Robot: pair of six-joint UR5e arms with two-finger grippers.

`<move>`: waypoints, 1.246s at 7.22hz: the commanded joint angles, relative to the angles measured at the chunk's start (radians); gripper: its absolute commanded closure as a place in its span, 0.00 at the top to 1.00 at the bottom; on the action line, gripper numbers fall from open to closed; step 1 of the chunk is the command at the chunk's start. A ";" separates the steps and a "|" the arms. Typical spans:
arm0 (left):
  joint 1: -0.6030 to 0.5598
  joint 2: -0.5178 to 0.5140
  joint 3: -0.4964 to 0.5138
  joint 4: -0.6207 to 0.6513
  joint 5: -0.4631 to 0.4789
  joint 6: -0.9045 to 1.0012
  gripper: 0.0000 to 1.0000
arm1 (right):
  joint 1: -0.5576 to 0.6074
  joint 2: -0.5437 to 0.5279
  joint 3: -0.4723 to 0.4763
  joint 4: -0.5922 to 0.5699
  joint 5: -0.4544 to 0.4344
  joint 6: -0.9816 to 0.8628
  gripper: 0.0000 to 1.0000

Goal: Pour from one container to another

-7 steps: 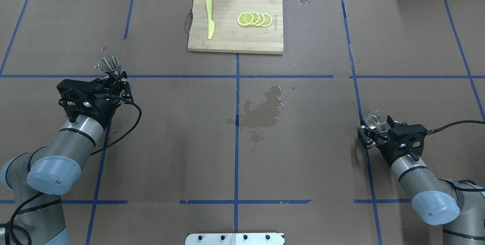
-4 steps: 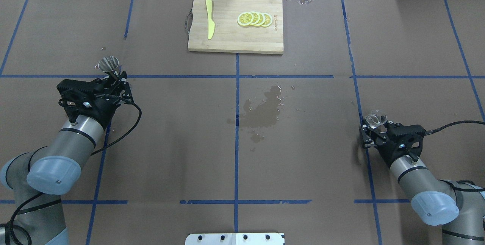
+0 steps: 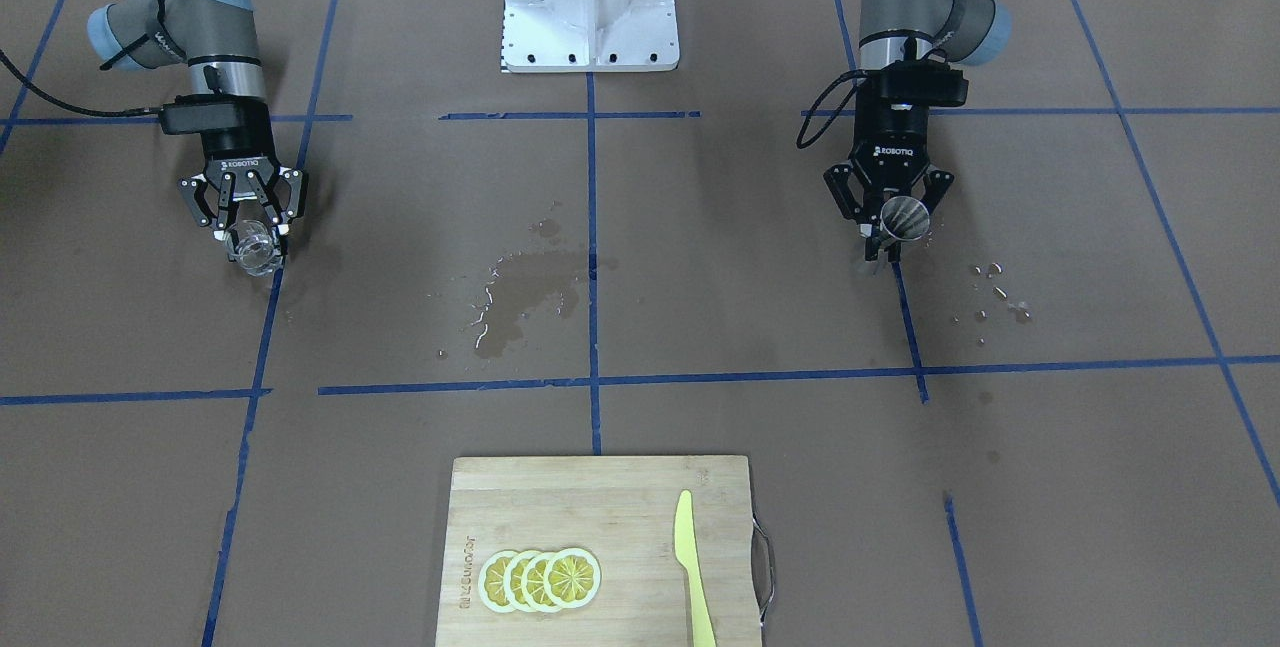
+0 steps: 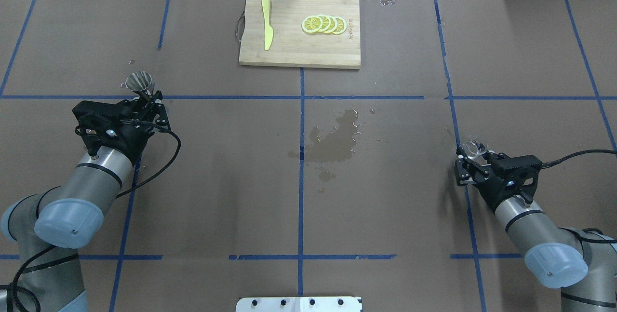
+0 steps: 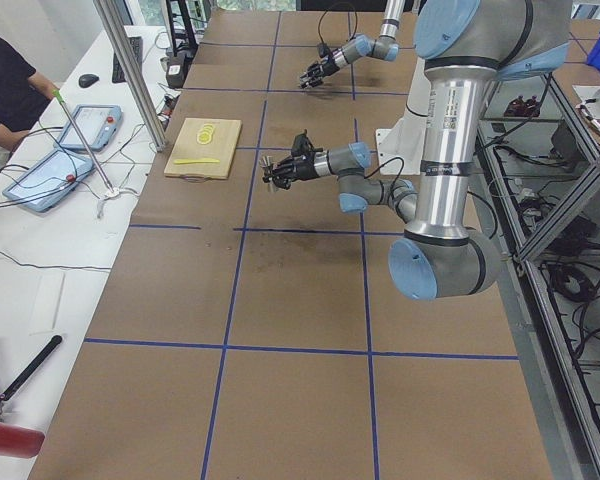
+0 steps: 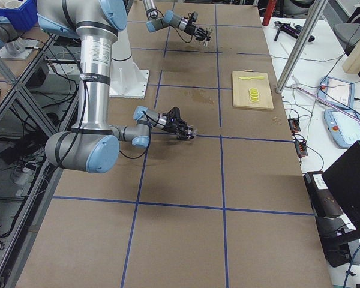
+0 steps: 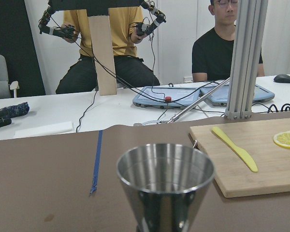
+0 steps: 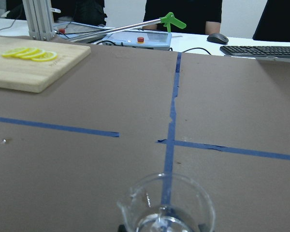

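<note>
Overhead exterior view, checked against one second ago: the right gripper (image 4: 474,159) pinches the glass beaker (image 4: 471,148) between its two fingers, having only just closed on it. Gripper and beaker have shifted slightly towards the table centre and the far side, and the wrist has turned a little. In the right wrist view the beaker stands upright over a blue tape line (image 8: 171,121). The left gripper (image 4: 145,95) is unchanged in position. Its fingers are closed on the lower cone of the metal jigger (image 4: 139,81), which is held upright with its mouth level. The two containers are well apart, towards opposite ends of the table (image 4: 217,182). Between them lies a wet patch (image 4: 335,141), and small droplets (image 3: 1000,292) sit near the jigger. On the far side lies a cutting board (image 4: 299,54) carrying a yellow knife (image 4: 266,30) and lemon slices (image 4: 324,24), apart from both arms.
</note>
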 commanded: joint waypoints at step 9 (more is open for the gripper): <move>-0.060 -0.413 0.147 -0.109 -0.694 0.473 0.00 | 0.245 0.073 0.180 -0.016 0.371 -0.492 0.00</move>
